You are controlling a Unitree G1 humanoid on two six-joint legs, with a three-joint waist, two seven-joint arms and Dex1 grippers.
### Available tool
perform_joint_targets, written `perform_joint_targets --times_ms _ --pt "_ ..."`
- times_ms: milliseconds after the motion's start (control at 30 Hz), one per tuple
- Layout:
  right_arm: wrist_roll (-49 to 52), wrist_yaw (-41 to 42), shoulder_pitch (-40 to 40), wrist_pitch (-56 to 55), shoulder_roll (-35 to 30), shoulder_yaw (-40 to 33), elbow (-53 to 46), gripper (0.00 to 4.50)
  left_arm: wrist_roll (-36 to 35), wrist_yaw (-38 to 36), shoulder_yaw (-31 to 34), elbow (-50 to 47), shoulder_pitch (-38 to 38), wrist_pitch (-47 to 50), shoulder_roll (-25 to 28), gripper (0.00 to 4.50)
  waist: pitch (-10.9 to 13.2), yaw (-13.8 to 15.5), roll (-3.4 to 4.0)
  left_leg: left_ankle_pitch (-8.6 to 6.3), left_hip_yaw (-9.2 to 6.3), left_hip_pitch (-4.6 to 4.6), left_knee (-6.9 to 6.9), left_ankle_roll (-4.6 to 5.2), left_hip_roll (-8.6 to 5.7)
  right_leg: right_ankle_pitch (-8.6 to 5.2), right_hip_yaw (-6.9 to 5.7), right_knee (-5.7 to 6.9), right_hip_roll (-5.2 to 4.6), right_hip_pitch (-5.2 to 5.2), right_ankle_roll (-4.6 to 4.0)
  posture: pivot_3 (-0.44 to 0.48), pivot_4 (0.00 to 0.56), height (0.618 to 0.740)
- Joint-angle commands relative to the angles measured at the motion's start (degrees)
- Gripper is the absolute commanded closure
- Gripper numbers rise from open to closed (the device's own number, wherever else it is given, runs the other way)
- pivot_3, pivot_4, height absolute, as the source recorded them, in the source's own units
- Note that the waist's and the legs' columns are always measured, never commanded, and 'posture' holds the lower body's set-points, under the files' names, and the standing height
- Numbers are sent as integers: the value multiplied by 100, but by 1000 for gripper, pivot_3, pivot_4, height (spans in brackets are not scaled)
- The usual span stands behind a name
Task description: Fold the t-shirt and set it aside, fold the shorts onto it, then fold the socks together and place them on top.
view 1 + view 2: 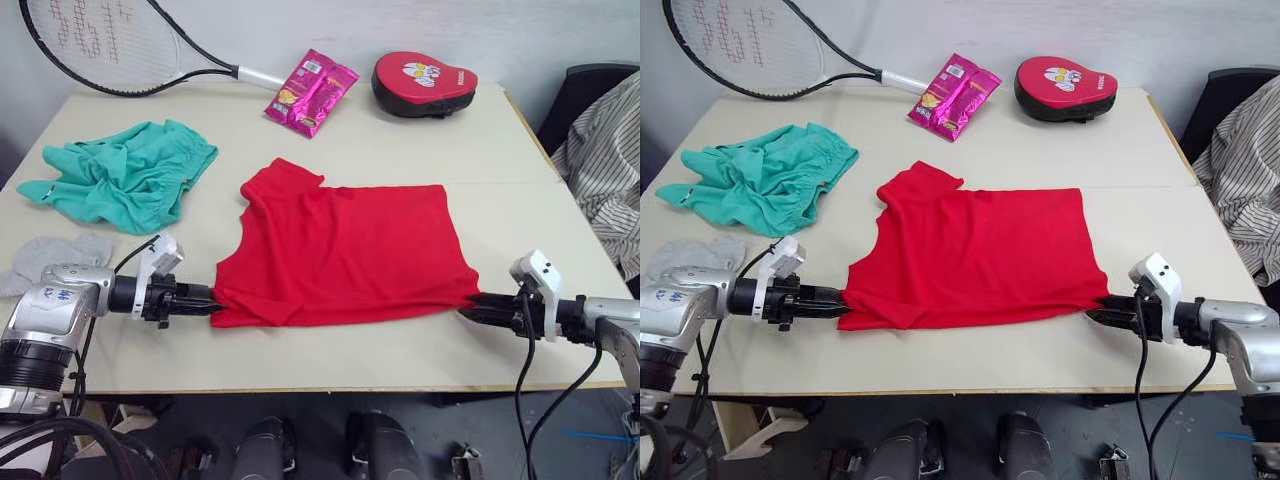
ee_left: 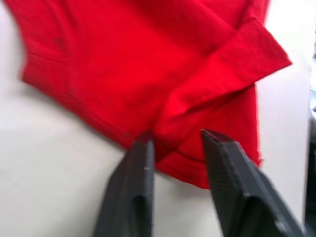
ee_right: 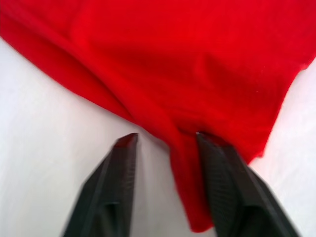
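The red t-shirt [image 1: 340,250] lies flat in the middle of the table, one sleeve pointing to the far left. My left gripper [image 1: 218,308] is at its near left corner, open, with the red hem between the fingers [image 2: 140,168]. My right gripper [image 1: 465,312] is at the near right corner, also open, a strip of red cloth lying between its fingers [image 3: 121,163]. The teal shorts [image 1: 125,175] sit crumpled at the far left. The grey socks [image 1: 60,255] lie at the left edge, just beyond my left arm.
A tennis racket [image 1: 110,45], pink snack packets [image 1: 310,92] and a red padded mitt [image 1: 422,83] lie along the table's [image 1: 520,160] back edge. Striped cloth [image 1: 605,160] hangs over a chair off the right side. Bare tabletop shows to the right of the shirt.
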Motion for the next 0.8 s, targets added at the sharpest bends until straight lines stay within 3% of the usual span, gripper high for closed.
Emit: perform_joint_targets --times_ms 33,133,200,367,500,633,800 --pt "335 -141 161 62 -89 -784 -277 1232 -222 554 815 -189 186 -320 -206 1400 0 11 0 0 -1 -1 0 0 0 0 0 -1 -1 0 0 0 150 740" --pt "694 -182 242 265 -122 -1379 -378 1232 -557 675 1386 -525 507 -187 -233 1400 0 5 0 0 -3 -2 0 1 -1 1 -3 -4 -1 1 1 0 150 740" --pt "910 -141 314 435 -178 -1637 -526 1422 -609 541 1565 -840 852 -328 -138 1801 0 -4 0 -1 -3 0 -5 1 -1 1 -3 -5 -1 2 1 0 150 740" --pt "1159 -20 707 524 -254 -1727 -1370 2854 -747 188 1802 -1705 1372 -656 75 3263 -1 -4 1 -2 -5 2 -14 -3 1 1 -4 -12 0 2 1 0 150 740" --pt "323 7 1263 -739 28 -704 -2369 4280 -535 -266 1239 -2599 1818 -1182 170 4495 -11 1 5 -23 -6 2 -18 -31 1 1 -2 -18 -1 3 0 0 150 740" --pt "-458 -107 1537 -1961 382 78 -2411 4452 -244 -258 623 -2913 2117 -1611 -36 4500 -15 17 8 -27 1 0 -26 -36 -2 1 -1 -26 1 1 0 0 150 740" --pt "-778 -295 1445 -2434 696 453 -2017 4452 150 81 32 -2738 1894 -1981 -504 4500 -15 22 8 -23 3 2 -20 -30 -3 3 1 -21 2 2 2 0 150 740"
